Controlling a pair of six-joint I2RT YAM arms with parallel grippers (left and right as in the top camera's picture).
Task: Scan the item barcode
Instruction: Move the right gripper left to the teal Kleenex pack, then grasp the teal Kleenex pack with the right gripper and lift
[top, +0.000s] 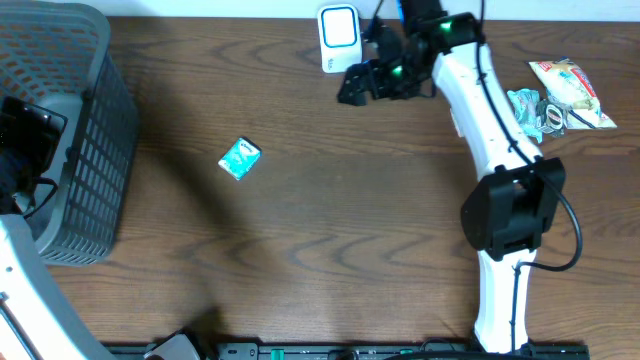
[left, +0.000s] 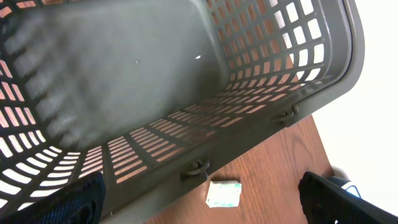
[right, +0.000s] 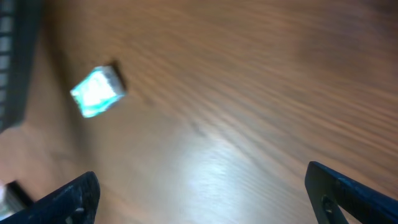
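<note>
The item, a small teal-and-white packet (top: 239, 158), lies flat on the wooden table, left of centre; no barcode can be made out on it. It shows again in the left wrist view (left: 224, 193), just outside the basket wall, and blurred in the right wrist view (right: 97, 91). My right gripper (top: 355, 85) hovers at the back of the table beside the white scanner (top: 338, 38), well to the right of the item. It is open and empty (right: 208, 199). My left gripper (left: 208, 202) is over the basket, open, with nothing between its fingers.
A grey slotted basket (top: 90, 150) fills the left side of the table; its inside (left: 155, 74) holds nothing. Snack packets (top: 565, 95) lie at the back right. The right arm's white links (top: 490, 110) run along the right side down to its base.
</note>
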